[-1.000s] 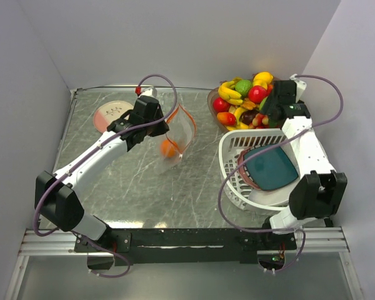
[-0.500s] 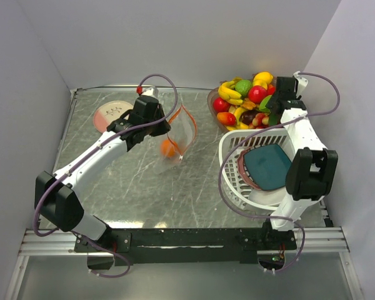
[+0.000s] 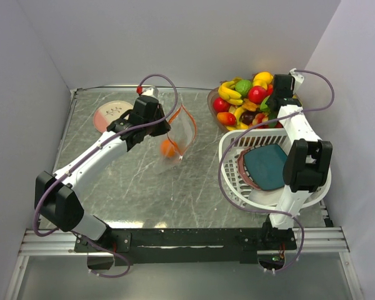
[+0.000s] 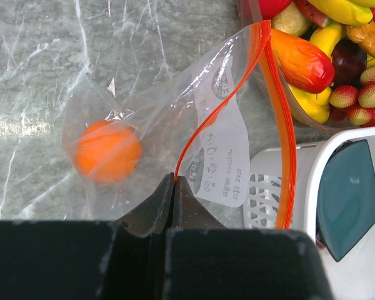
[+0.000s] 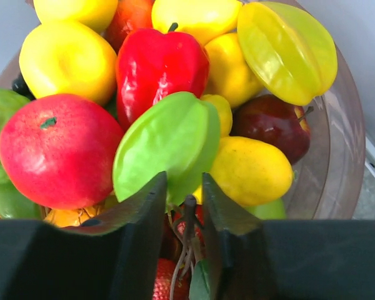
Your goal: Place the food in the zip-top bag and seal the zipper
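The left jaws are clamped shut on the near end of the zipper [image 4: 275,125], at the bottom middle of the left wrist view, pinching the orange-red strip where the mouth of the zip-top bag [image 4: 150,112] begins. The bag hangs gaping over the grey marbled bench [image 3: 137,181] at the upper middle of the top view, with one orange toy fruit [image 4: 107,151] inside it, at the left of the wrist frame. The rest of the food [image 3: 247,100] is heaped in a clear bowl [image 5: 337,144] at the upper right of the top view, behind a white basket [image 3: 237,150] that holds a teal plate [image 3: 269,165]. The right jaws stand narrowly apart over that heap, straddling the brown stem of a bunch of red berries; they seem to touch it, but I cannot tell whether they grip it.
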### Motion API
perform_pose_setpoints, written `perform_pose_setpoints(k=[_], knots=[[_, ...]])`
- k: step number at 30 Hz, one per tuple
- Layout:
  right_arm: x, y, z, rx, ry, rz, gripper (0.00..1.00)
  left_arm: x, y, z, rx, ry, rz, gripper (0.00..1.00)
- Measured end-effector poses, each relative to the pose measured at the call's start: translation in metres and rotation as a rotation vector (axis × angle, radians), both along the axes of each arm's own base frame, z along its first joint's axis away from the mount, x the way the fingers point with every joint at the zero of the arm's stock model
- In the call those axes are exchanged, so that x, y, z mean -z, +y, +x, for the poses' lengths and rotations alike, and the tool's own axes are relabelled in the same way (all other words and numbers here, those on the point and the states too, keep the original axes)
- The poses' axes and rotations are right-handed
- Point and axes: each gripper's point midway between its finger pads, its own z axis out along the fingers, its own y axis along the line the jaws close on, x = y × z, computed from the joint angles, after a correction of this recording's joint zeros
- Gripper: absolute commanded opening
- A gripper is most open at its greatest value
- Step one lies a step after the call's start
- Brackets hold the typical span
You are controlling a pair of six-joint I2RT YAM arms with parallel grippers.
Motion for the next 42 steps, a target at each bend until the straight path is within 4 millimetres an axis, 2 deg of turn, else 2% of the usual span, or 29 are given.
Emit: perform_pose_setpoints(k=[4,10,34,42], knots=[[-0.001,0.0,0.001,0.0,-0.005,0.0,0.3,0.0,0.0,0.0,0.0,0.0,0.0,0.01],[-0.004,0.0,0.002,-0.003,-0.012,0.001,0.14,0.0,0.0,0.0,0.0,0.0,0.0,0.01],[-0.044,0.004,-0.021,-0.013,-0.012,0.009,0.07,0.001,0.0,0.0,-0.001,0.002,0.001,0.01],[-0.071,0.005,-0.029,-0.006,-0.05,0.016,0.01,0.006,-0.001,0.002,-0.001,0.013,0.007,0.01]])
